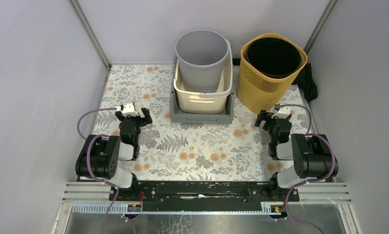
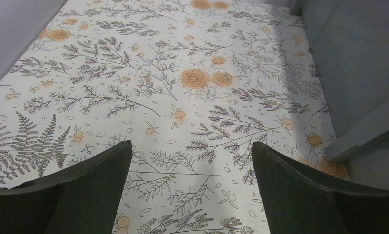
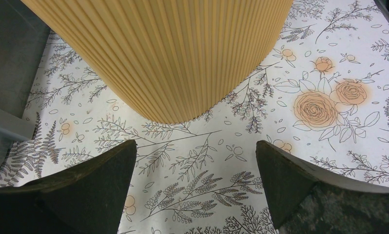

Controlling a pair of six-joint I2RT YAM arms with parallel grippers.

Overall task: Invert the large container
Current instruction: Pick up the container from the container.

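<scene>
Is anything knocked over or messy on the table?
Nothing is spilled or tipped. The only funny bit: the grey bucket stands inside the cream basket, which sits in a deep grey container. The yellow bin stands upright.

A deep grey plastic container (image 1: pixel 201 117) sits at the middle of the bench's (image 1: pixel 197 146) far edge. In it stands a cream slotted plastic basket (image 1: pixel 202 100), and in the basket stands a grey round plastic bucket (image 1: pixel 202 63), upright.

Just right of the container, an upright yellow ribbed plastic bin (image 1: pixel 261 90) holds a black round liner (image 1: pixel 274 57). A black object (image 1: pixel 308 80) lies behind and to the right of the bin, in the far right corner.

The left gripper (image 1: pixel 133 117) hangs near the left edge, before and left of the container. The right gripper (image 1: pixel 275 118) hangs near the right edge, just before the bin.
</scene>
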